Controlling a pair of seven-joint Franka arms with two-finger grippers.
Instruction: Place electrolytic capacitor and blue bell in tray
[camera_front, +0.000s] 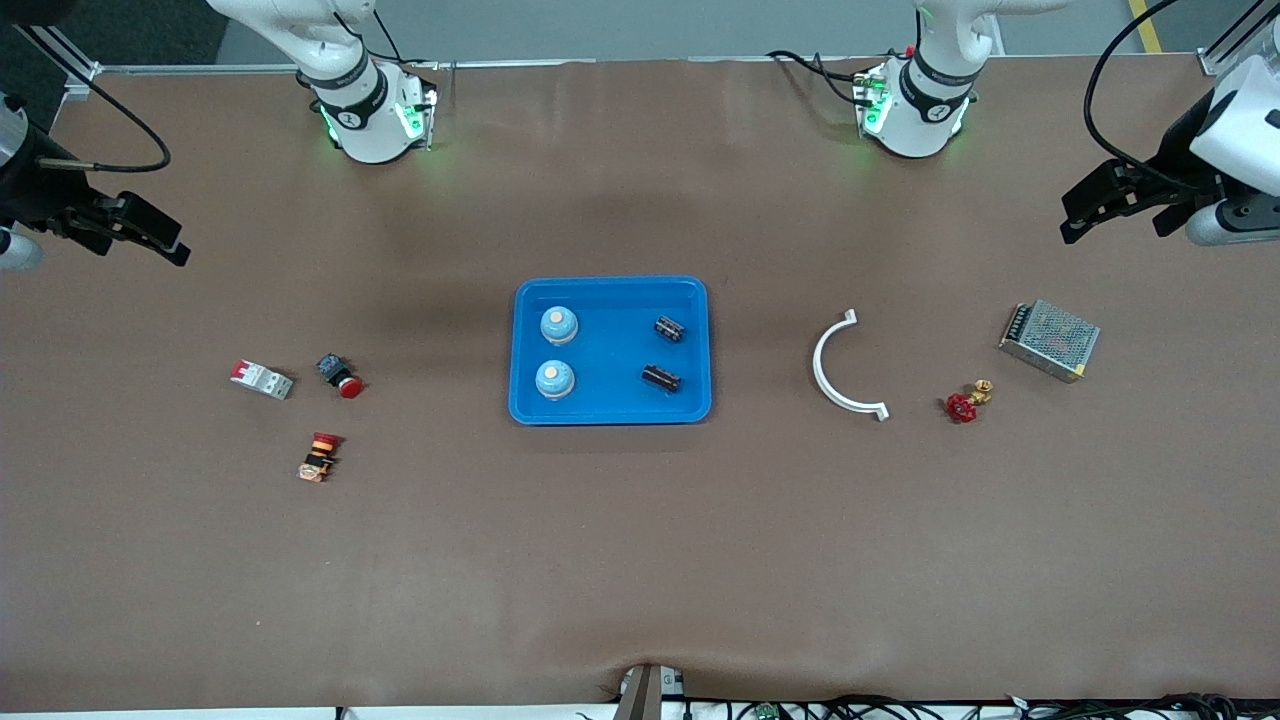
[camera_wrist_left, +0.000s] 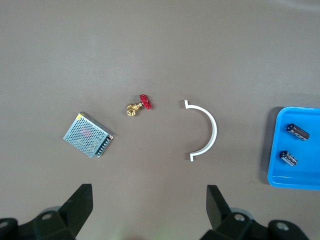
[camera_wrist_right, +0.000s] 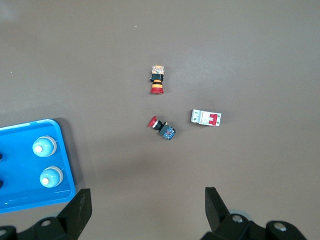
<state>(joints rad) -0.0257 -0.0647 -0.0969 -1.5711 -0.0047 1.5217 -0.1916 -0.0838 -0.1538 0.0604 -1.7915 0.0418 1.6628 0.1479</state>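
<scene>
On the brown table (camera_front: 640, 560), both the left gripper (camera_front: 1125, 205) and right gripper (camera_front: 125, 232) hang spread wide.

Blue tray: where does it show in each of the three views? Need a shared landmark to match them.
Front view: the tray sits mid-table, holding two blue bells and two capacitors.
Left wrist view: only its capacitor end shows, cut by the picture's edge.
Right wrist view: only its bell end shows, at the picture's edge.
Shared landmark: the tray's raised rim itself; the two capacitors also appear in all three, but only their tips in the right wrist view.
</scene>
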